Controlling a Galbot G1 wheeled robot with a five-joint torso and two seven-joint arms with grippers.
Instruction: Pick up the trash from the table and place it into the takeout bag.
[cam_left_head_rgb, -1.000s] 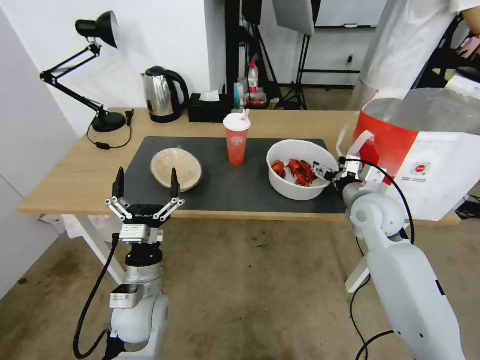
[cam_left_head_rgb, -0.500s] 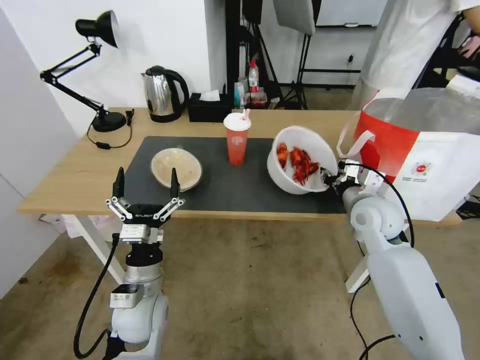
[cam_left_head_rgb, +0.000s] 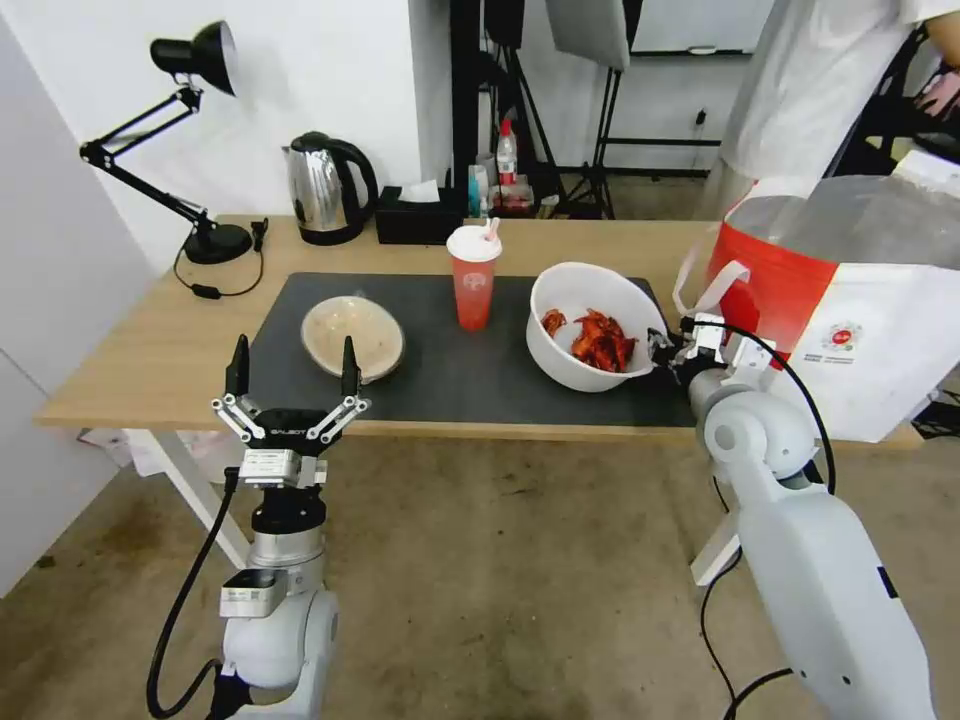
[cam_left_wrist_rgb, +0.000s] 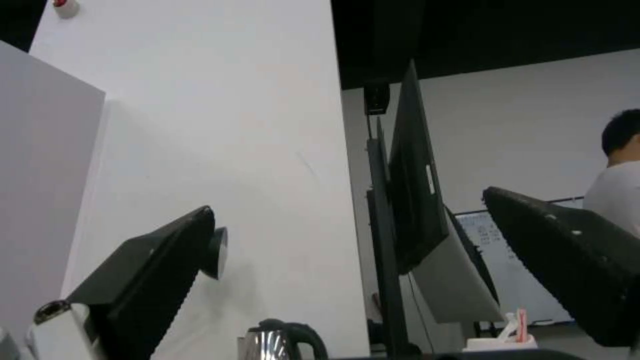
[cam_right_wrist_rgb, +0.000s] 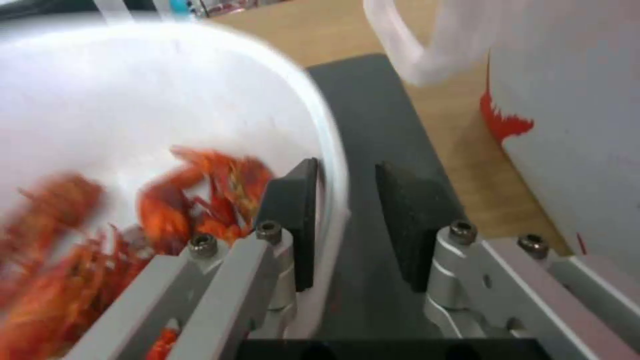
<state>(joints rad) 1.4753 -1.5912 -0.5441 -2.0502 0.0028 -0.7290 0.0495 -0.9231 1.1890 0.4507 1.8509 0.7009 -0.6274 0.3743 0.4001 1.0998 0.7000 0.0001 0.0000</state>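
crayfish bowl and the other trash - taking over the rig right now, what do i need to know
Right claw: closing, pads straddling the white bowl rim, outer pad clear of it. The bowl sits tilted at the right end of the mat, shells inside.
Left claw: open, parked pointing up before the near edge of the table.
Red cup: upright, mid-mat.
Beige bowl: on the mat's left part.
Takeout bag: open, at the table's right end.
Done: nothing bagged.
Left: all three items.
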